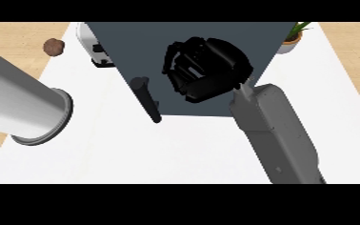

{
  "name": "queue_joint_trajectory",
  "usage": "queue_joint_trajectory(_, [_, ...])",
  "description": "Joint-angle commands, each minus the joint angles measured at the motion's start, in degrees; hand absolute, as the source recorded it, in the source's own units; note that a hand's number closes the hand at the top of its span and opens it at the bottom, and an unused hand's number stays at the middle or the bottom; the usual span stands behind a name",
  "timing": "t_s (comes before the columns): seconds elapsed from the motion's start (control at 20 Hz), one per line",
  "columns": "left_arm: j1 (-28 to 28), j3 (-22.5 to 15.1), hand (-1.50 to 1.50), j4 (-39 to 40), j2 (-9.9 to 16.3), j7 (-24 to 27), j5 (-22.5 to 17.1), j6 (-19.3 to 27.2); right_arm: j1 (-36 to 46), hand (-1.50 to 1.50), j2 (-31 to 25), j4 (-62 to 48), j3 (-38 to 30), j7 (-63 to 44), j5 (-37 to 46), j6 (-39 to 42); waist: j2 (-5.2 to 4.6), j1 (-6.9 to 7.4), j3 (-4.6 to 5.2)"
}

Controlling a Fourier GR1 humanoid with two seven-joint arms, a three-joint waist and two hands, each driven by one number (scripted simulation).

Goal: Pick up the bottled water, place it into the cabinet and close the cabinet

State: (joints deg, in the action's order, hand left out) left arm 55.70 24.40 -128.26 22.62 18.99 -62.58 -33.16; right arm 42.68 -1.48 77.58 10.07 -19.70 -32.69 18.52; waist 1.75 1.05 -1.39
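Head view: the right hand [204, 71] lies with fingers curled, grasping nothing visible, against the dark cabinet [141, 47] at the worktop's [141, 152] far edge. The bottled water cannot be seen. Only the left forearm [28, 105] shows.

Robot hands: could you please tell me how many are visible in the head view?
1. The right hand lies over the dark cabinet. On the left only a grey forearm shows; its hand is outside the view.
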Motion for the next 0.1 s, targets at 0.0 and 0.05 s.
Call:
queue_joint_trajectory(0.0, [-3.02,-1.39,-1.50,0.09,0.17,-1.77,0.45,2.05,8.78,1.50,1.40,-10.04,-3.13,1.08,0.01,-2.15,-2.39,0.97,1.41])
queue_joint_trajectory(0.05, [-2.65,0.34,-1.50,-0.33,0.71,-1.70,-0.35,2.39,9.21,1.50,1.26,-11.42,-4.29,1.59,1.11,-2.07,-2.49,1.39,1.40])
